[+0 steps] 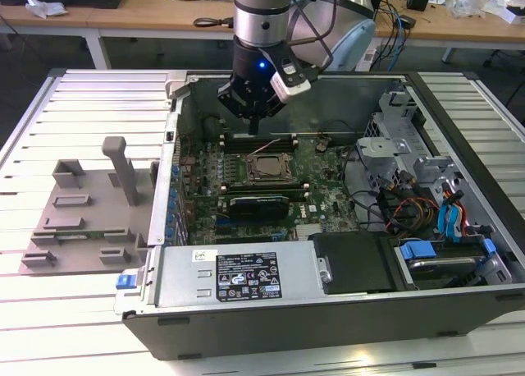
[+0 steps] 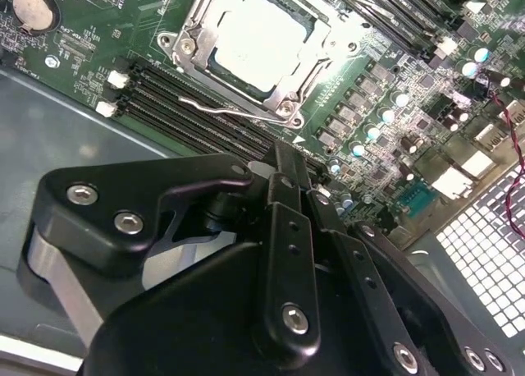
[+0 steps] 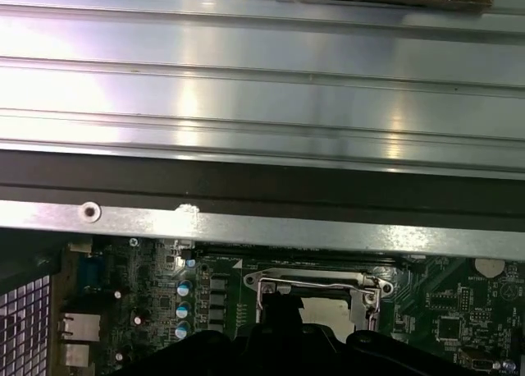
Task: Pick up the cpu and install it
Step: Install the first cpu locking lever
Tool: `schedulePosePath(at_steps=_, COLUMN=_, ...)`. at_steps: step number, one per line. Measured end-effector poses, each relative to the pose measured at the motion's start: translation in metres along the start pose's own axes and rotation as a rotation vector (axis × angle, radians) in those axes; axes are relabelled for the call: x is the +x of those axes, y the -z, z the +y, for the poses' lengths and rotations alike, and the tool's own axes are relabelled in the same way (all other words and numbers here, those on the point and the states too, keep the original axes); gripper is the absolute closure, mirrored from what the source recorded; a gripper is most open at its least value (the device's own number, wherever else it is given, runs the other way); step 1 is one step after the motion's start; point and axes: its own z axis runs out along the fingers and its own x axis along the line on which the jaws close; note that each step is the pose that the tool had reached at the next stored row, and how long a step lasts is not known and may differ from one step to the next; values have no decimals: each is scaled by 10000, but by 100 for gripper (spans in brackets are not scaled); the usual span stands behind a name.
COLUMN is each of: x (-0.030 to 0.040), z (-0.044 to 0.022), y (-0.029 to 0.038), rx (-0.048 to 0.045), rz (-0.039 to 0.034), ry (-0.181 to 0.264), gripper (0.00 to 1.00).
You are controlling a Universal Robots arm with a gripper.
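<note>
The cpu (image 2: 256, 41), a pale silver square, lies inside the metal socket frame (image 2: 190, 43) on the green motherboard (image 1: 328, 197). In the exterior view the cpu (image 1: 267, 169) sits mid-board. My gripper (image 1: 253, 126) hangs above the board, just behind the socket, its black fingers closed together with nothing between them. The second wrist view shows the fingertips (image 2: 283, 158) meeting near the memory slots (image 2: 197, 117), apart from the socket. In the first wrist view the cpu (image 3: 332, 310) shows pale within the frame, behind my gripper (image 3: 281, 309).
The open computer case (image 1: 176, 130) surrounds the board. A long black block (image 1: 258, 204) lies in front of the socket. A grey tray (image 1: 82, 212) rests on the slatted table at the exterior view's left. Cables and drive bays (image 1: 426, 204) crowd the right.
</note>
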Motion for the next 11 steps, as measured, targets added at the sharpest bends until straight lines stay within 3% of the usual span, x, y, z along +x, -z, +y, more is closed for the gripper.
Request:
schedulePosePath(at_steps=4, x=-1, z=0, y=-6, rx=-3, rz=-3, ry=1, gripper=89)
schedulePosePath(at_steps=11, x=-7, z=0, y=-81, rx=-1, rz=0, ry=1, gripper=89)
